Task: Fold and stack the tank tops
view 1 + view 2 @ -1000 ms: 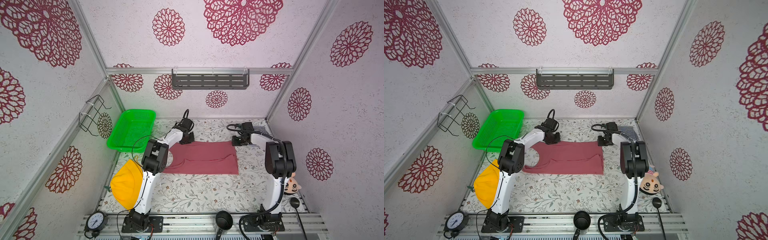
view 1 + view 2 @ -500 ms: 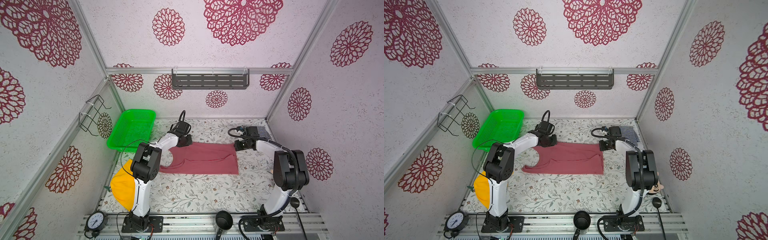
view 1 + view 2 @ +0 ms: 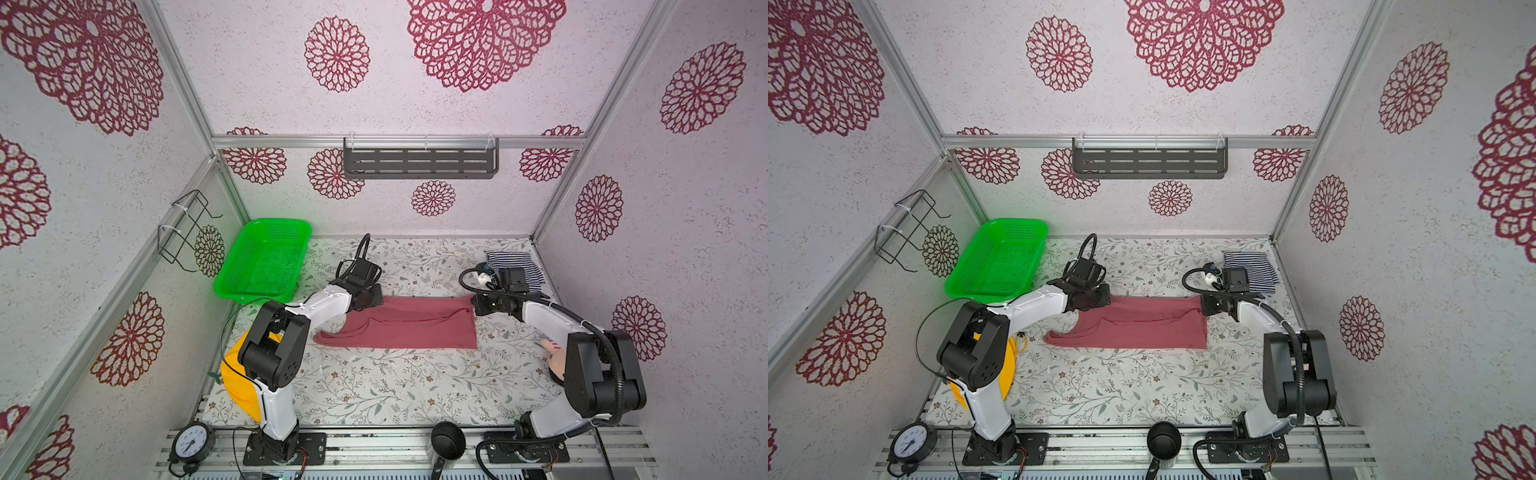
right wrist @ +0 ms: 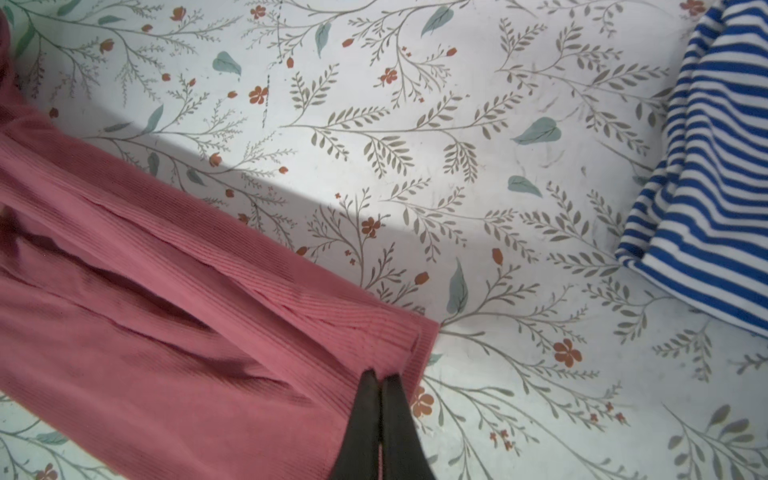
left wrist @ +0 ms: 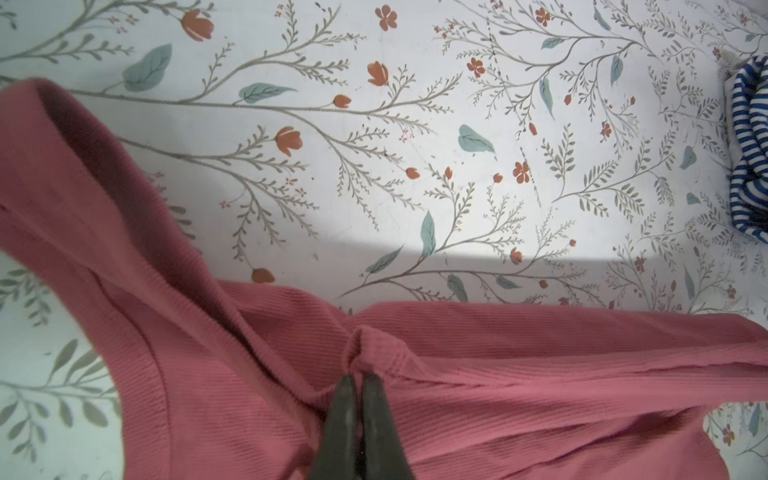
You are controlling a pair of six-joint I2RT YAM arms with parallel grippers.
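We see the red top [image 3: 415, 332] lying lengthwise left-to-right, straps leftward; our left gripper [image 5: 357, 376] pinches the side edge at the underarm tight, our right gripper [image 4: 380, 377] the hem corner; the green basket [image 3: 278, 222] shows bare mesh.

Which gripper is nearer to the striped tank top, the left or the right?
Right. The right gripper holds the end of the rose-red tank top near the striped tank top; the left gripper holds the opposite end, farther away.

Stretched far forward, elbows raised, wrists low; left claw [image 5: 357, 379] and right claw [image 4: 380, 376] pinched tight on opposite ends of rose-red tank top [image 3: 415, 332].
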